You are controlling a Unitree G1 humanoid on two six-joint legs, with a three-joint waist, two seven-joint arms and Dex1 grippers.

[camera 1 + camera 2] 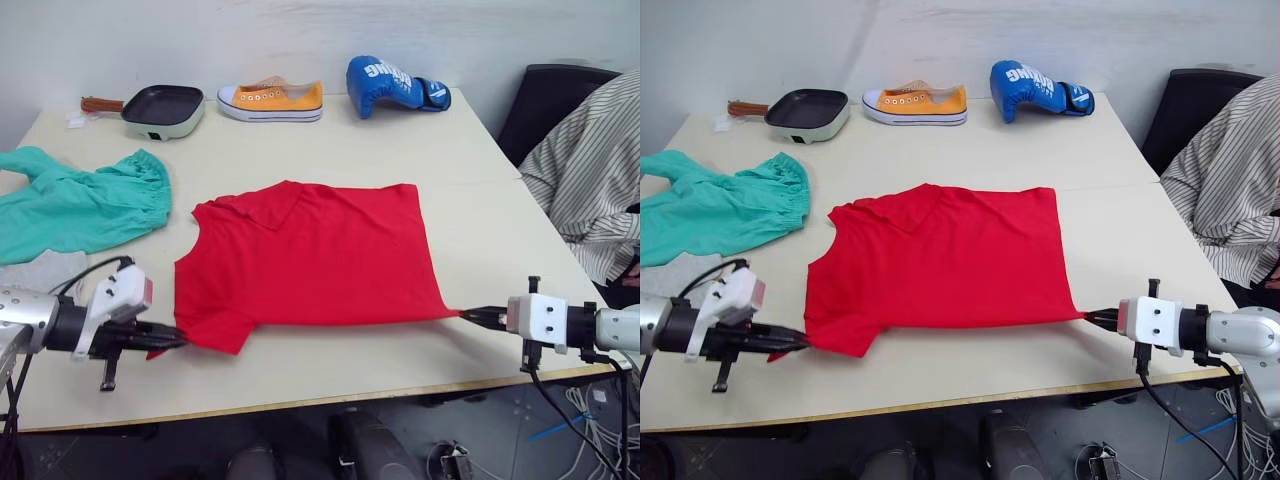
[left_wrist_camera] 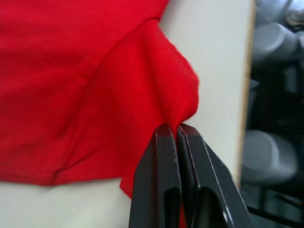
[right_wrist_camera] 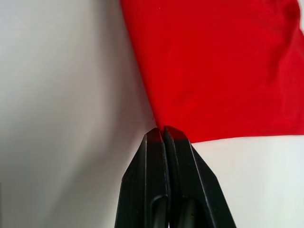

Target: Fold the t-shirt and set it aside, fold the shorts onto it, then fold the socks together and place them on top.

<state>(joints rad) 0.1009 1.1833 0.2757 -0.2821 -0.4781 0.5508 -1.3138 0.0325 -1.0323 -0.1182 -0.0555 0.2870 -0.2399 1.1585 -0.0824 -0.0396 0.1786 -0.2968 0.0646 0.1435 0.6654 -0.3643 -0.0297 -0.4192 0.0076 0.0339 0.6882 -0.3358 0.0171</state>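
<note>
You are looking at a pale desk (image 1: 470, 150) that is carrying every item. The t-shirt (image 1: 310, 265) is spread out at the middle of the desk, toward its front edge, already folded once so that a doubled edge is running along the front, held up off the desk by both grippers. One short sleeve is pointing at the front-left corner.

The shorts (image 1: 85, 205) are lying spread out at the left edge of the desk, well apart from the t-shirt, with the gathered waistband facing the t-shirt. The socks (image 1: 45, 270) are showing as a light grey patch just in front of the shorts at the left edge; you cannot tell from here how the two are lying.

A person in a striped shirt (image 1: 590, 180) is sitting at the right edge of the desk, in front of a dark chair (image 1: 550, 100).

Along the back edge, a blue boxing glove (image 1: 395, 85), an orange sneaker (image 1: 272, 100) and a small green-sided pan (image 1: 162, 108) are standing in a row.

The left gripper (image 2: 176, 130) is holding its fingers clamped together on the hem of the t-shirt's sleeve near the front-left corner. The right gripper (image 3: 163, 132) is holding its fingers pressed together on the t-shirt's front-right corner, near the front edge of the desk.
</note>
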